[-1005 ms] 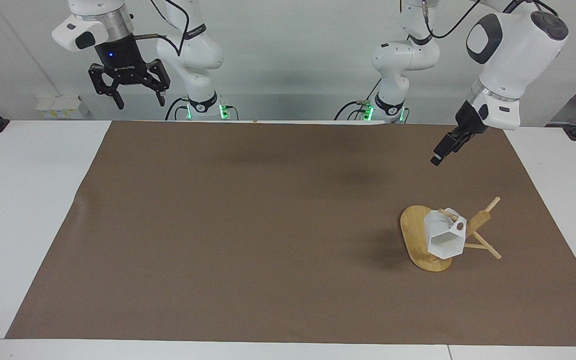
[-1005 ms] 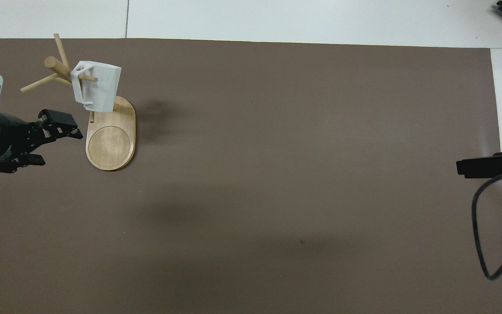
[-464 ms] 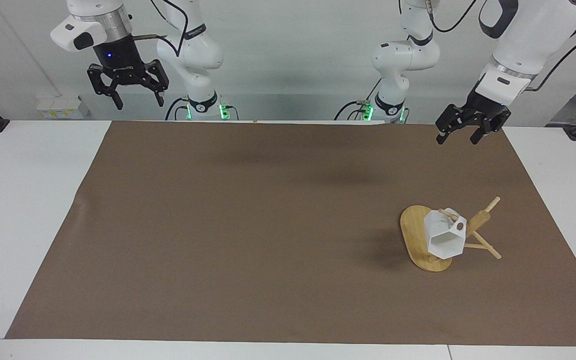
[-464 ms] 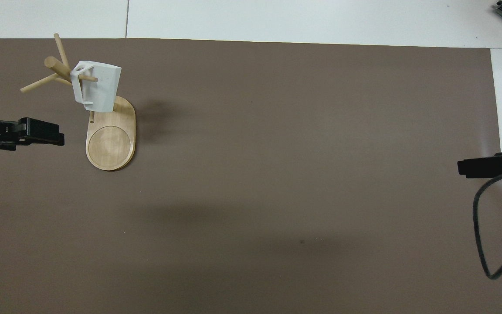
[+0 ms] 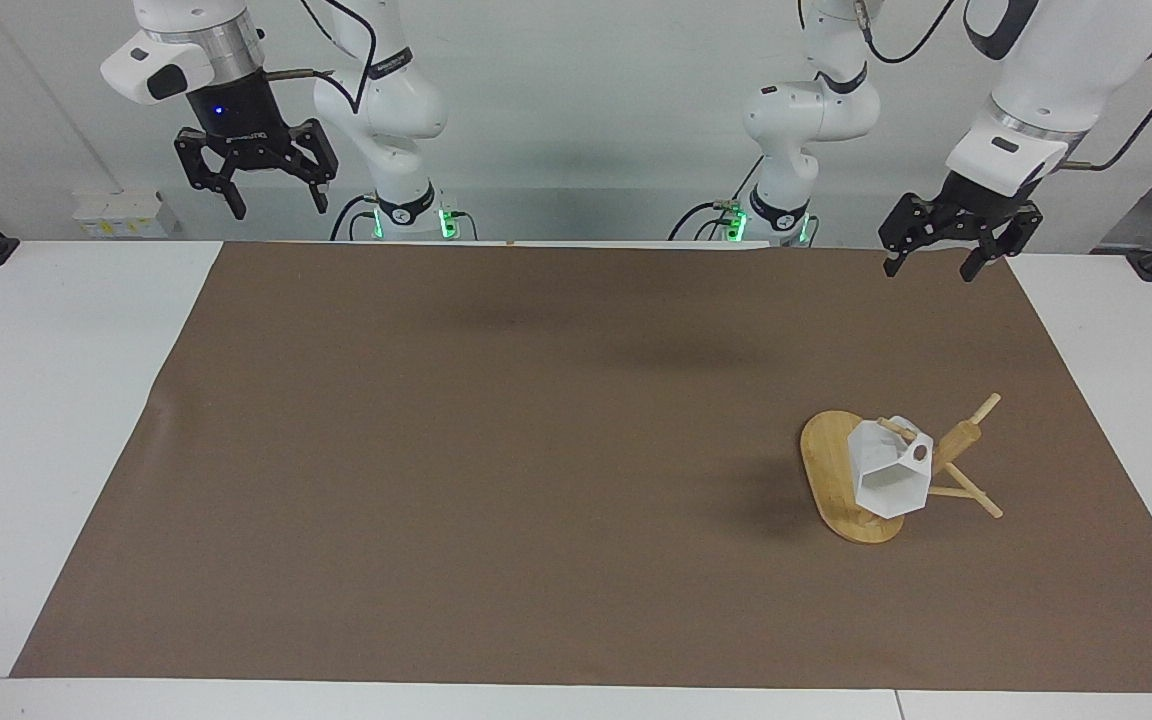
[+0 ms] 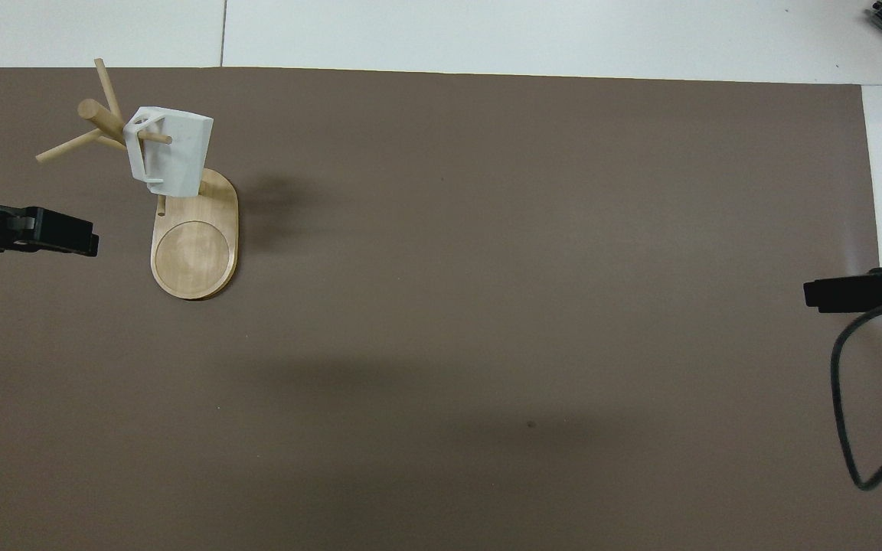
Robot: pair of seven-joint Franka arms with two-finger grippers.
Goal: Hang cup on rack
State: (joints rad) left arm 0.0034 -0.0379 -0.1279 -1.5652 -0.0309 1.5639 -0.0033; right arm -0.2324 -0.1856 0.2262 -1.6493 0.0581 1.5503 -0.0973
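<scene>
Bamboo rack [image 5: 851, 490] at the left arm's end of the table already carries your white cup [image 5: 889, 475] — handle looped on a peg, body tilted over the oval base. The hanging looks done, though the peg's seating is hard to judge. The cup appears empty. Left gripper [image 5: 946, 262] hangs wide and empty above the brown mat's [image 5: 496, 450] edge; right gripper [image 5: 276, 200] waits, wide and empty.
</scene>
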